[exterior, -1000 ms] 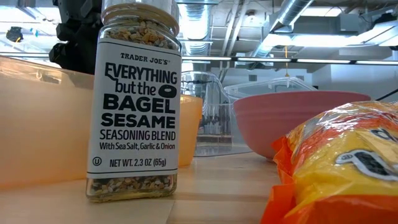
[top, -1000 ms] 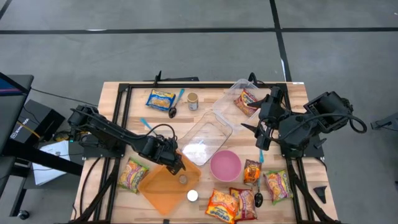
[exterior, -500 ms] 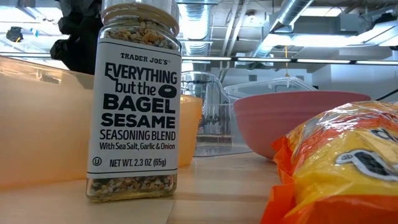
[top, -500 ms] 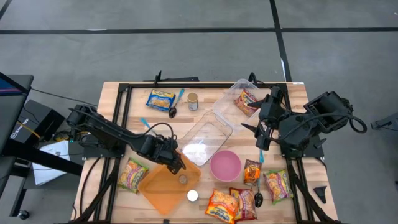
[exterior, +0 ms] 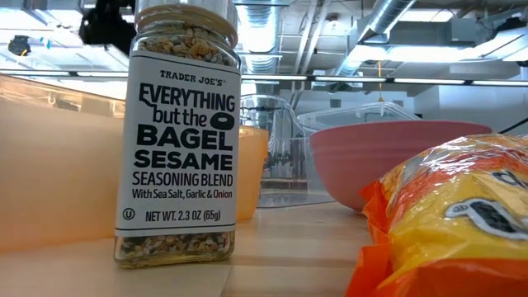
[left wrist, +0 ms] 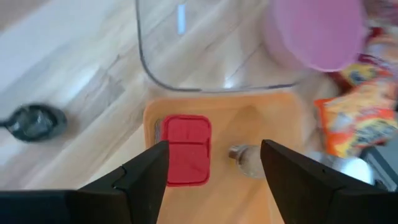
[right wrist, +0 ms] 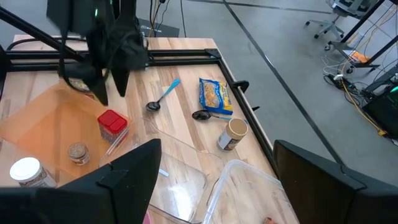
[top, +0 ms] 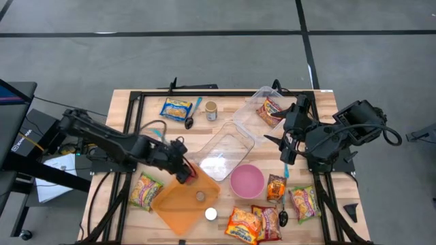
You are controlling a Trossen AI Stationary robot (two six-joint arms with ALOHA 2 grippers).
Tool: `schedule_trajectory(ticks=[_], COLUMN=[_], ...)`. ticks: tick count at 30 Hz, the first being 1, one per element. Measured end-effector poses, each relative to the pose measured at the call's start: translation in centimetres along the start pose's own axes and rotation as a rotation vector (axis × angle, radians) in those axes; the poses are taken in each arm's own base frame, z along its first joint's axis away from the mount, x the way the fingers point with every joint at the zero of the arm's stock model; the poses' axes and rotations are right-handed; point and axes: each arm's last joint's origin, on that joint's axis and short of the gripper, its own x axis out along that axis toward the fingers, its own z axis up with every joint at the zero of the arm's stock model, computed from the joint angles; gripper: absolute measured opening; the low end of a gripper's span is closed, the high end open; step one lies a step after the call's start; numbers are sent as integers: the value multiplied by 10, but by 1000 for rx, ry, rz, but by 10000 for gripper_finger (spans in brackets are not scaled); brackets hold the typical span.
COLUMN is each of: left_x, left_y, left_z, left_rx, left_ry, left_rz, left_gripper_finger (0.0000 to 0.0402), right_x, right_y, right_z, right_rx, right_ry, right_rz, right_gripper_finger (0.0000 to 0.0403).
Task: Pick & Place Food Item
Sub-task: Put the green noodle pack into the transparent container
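left gripper (top: 182,173), fingers spread and empty, has lifted and drawn back from the orange tray (top: 178,206); the red container (left wrist: 185,150) now lies inside the tray beside a small jar (left wrist: 245,159), suggesting the placement is done. right gripper (top: 287,144), spread wide, waits near the clear bin (top: 266,109)

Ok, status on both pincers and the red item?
Left pincer open, empty, above orange tray. Red box lies in tray. Right pincer open, parked right side.

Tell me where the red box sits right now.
The red box lies inside the orange tray, in its corner nearest the clear dish, beside a small jar.
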Motion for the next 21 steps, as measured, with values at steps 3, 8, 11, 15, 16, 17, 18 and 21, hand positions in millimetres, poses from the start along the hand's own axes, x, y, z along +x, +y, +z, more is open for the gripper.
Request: schedule_trajectory(ticks=[3,8,11,15,16,17,18,21], left_x=[-19,-49,-64,-79,-81,-84,-86,-92], left_y=[5,15,22,30,31,33,34,37], left_z=[3,7,8,9,9,9,9,8], left_rx=[73,147,180,220,232,242,254,284], left_ry=[-40,-106,-140,-188,-197,-204,-211,-229], left_rz=[-59,-145,-185,-218,-224,-229,-233,-245], left_gripper_finger=[245,245,245,245,245,245,245,245], right_x=[0,0,0,0,0,0,0,0], right_y=[0,0,0,0,0,0,0,0], right_z=[0,0,0,0,0,0,0,0], right_rx=[-2,-2,-1,20,27,35,44,70], right_ry=[0,0,0,0,0,-1,-2,-2], right_rz=[0,1,1,0,-2,-3,-5,-6], right_gripper_finger=[306,306,306,306,306,306,306,306])
